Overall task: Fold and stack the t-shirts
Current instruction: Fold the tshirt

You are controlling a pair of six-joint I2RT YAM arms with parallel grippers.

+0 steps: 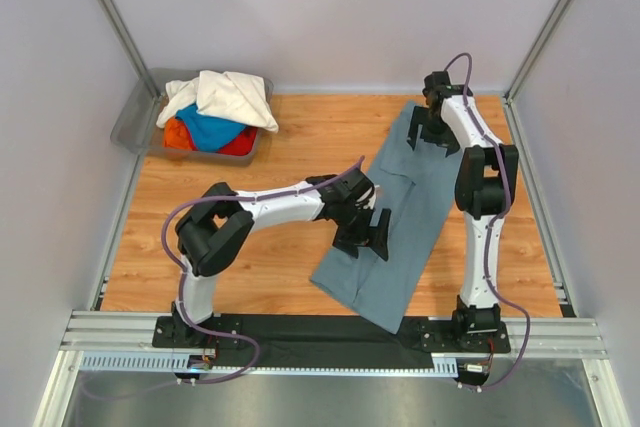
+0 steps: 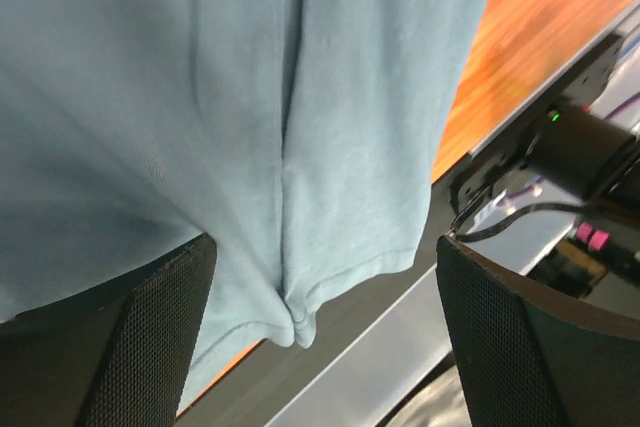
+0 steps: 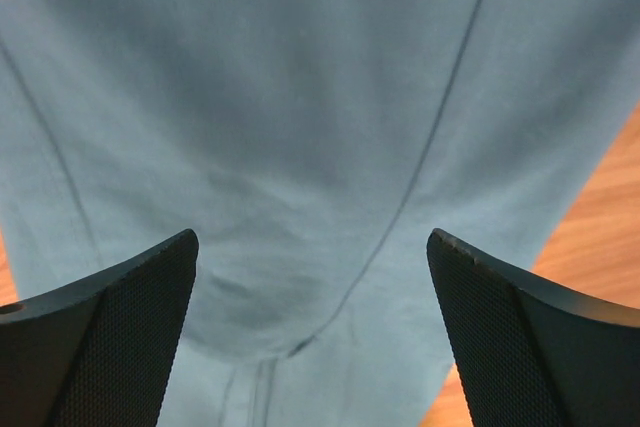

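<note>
White panel walls close in a wooden tabletop (image 1: 280,137). At its far left corner sits a translucent grey plastic bin (image 1: 130,122) holding a loose heap of shirts: a crumpled cream-white shirt (image 1: 235,97) on top, spilling over the rim, with a bright blue shirt (image 1: 208,129) and a red-orange shirt (image 1: 178,134) beneath it.

A large slate grey-blue t-shirt (image 1: 400,217) lies folded into a long band, running diagonally from the far right of the table to the near centre, where its end reaches the black mounting rail (image 1: 300,327).

The left gripper (image 1: 365,245) hangs over the band's near half, jaws spread wide and holding nothing. The right gripper (image 1: 433,144) is over the far end, likewise spread wide, with nothing between its fingers.
</note>
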